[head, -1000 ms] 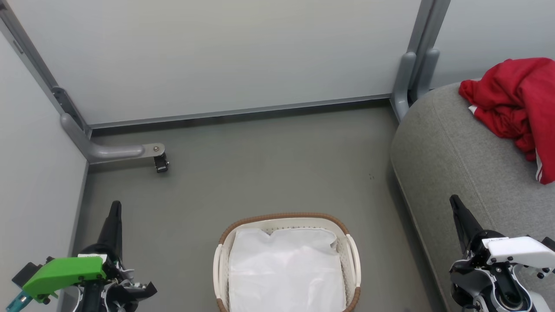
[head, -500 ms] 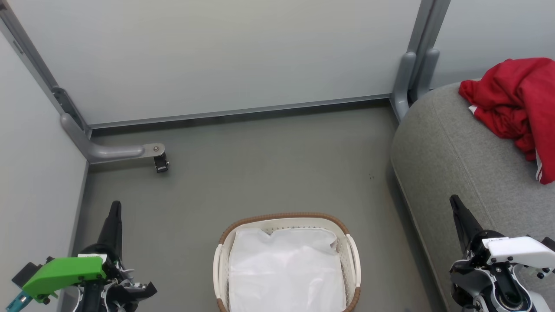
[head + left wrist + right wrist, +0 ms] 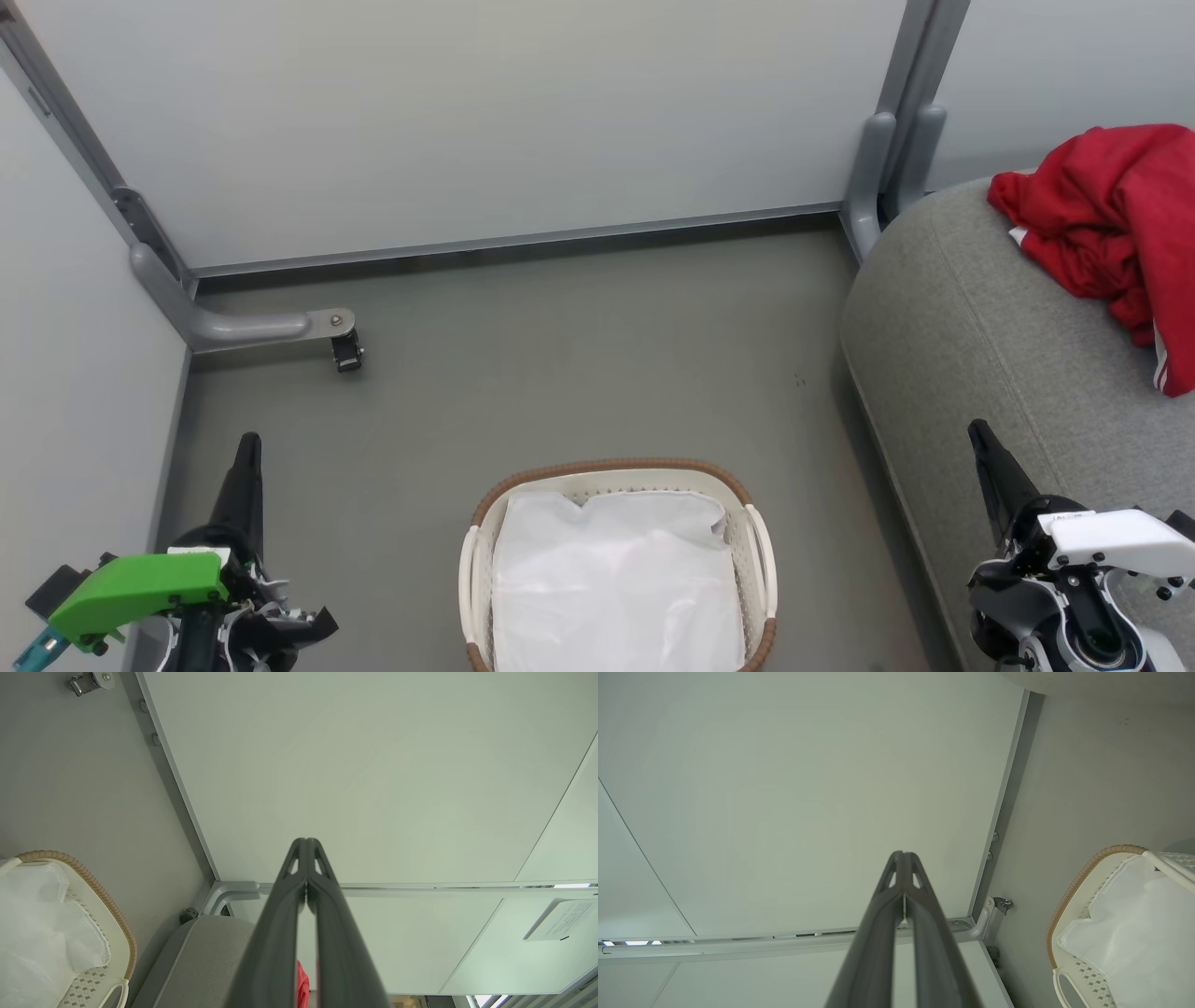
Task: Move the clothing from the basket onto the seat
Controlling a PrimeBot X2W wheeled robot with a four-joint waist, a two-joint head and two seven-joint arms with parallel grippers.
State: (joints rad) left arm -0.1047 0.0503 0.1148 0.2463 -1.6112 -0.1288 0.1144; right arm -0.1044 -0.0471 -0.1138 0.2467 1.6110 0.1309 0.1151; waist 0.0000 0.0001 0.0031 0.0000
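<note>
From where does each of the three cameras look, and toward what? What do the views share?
Head view: on the head, looking down at the floor, the basket and the seat bearing the clothing; left pincer lower left, right pincer lower right.
Left wrist view: on the left wrist, looking along its closed fingers at a pale wall panel.
Right wrist view: on the right wrist, likewise, along its closed fingers.
Shared: the basket shows in all three.
</note>
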